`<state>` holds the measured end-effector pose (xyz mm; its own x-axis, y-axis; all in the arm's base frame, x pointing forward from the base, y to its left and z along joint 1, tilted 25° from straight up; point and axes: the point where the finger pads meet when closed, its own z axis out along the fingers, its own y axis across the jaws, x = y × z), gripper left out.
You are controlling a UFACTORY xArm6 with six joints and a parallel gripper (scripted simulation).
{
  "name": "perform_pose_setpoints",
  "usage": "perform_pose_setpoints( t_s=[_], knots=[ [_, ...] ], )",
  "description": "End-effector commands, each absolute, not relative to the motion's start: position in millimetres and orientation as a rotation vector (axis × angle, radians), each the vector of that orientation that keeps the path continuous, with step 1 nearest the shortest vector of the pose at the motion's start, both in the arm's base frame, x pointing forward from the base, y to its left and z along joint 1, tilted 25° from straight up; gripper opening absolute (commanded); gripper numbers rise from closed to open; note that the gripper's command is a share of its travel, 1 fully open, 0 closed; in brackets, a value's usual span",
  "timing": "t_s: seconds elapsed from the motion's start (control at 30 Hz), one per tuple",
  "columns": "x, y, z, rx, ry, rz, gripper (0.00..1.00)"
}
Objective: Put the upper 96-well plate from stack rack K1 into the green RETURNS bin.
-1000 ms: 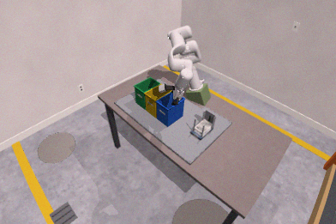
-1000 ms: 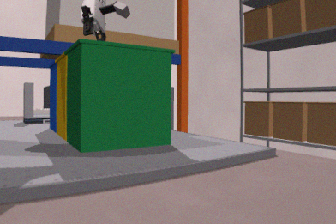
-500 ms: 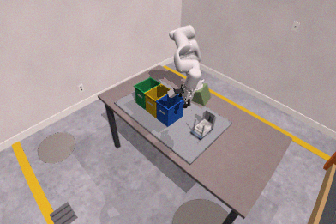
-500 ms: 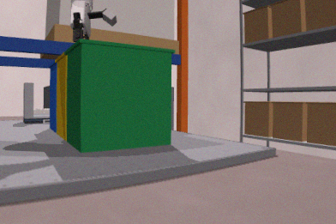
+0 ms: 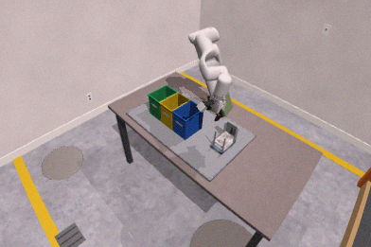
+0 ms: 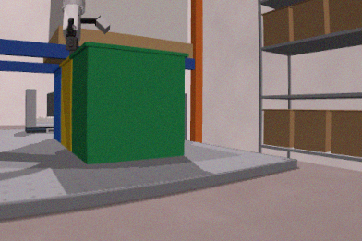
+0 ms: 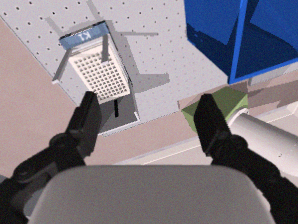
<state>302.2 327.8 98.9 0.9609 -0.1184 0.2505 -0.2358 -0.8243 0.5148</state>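
nearby: blue bin (image 7: 235,35) beside open gripper (image 7: 150,117).

Blue bin (image 7: 235,35) beside rack K1 (image 7: 92,60)

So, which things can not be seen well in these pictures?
- Lower plate: in the wrist view the upper plate in rack K1 covers it; in the top view the rack is too small to tell.
- Bin signs: not readable in any view.
- Green bin inside: its own wall hides it in the exterior view.
- Blue bin: cut off by the wrist view's edge.
- The open pincer holds nothing.
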Motion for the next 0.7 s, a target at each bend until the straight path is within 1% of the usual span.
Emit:
perform_pose_setpoints(
  t_s=[0.0,0.13,0.27,0.67],
  knots=[
    [294,338,95,2.600,-0.144,0.253,1.00],
    [282,350,87,2.601,-0.142,0.252,1.00],
    [268,361,80,2.666,0.013,0.212,1.00],
    [231,390,61,2.722,0.170,0.175,1.00]
  ],
)
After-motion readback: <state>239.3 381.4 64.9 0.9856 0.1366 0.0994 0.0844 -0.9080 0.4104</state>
